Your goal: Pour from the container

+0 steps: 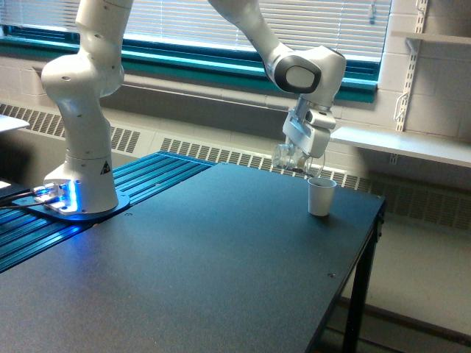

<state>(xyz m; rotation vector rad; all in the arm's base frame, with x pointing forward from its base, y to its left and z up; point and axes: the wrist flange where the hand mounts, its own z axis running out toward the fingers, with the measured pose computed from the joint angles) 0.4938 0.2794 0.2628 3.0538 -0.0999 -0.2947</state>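
While the gripper (296,156) grasps the container (285,156), tipped nearly on its side, its mouth sits just above the white cup's (321,196) rim, toward the exterior view's left.

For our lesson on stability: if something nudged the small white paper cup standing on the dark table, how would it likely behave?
The small white paper cup probably slides or tips easily: it looks thin-walled and light. It is taller than its narrow base is wide, so a push near the rim would likely topple it. It stands near the dark table's far edge, so it might fall off.
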